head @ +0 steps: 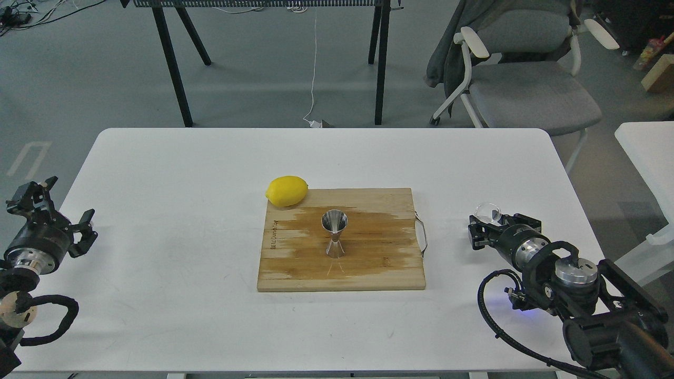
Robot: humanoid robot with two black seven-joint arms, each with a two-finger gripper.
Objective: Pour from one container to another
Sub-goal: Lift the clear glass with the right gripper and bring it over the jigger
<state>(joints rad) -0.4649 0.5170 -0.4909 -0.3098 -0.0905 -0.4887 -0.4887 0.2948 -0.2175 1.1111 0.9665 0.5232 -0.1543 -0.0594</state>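
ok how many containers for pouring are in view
2. The clear glass cup sits at the right gripper, between its fingers. The metal jigger stands upright on the wooden cutting board. None appears hidden.

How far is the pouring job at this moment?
Done: the right gripper seems to hold the glass cup, off to the right of the board. In hand: the cup is not yet above the jigger, which stands upright on the board. Left: carry the cup over the jigger and tip it. The left gripper is open and empty at the table's left edge.
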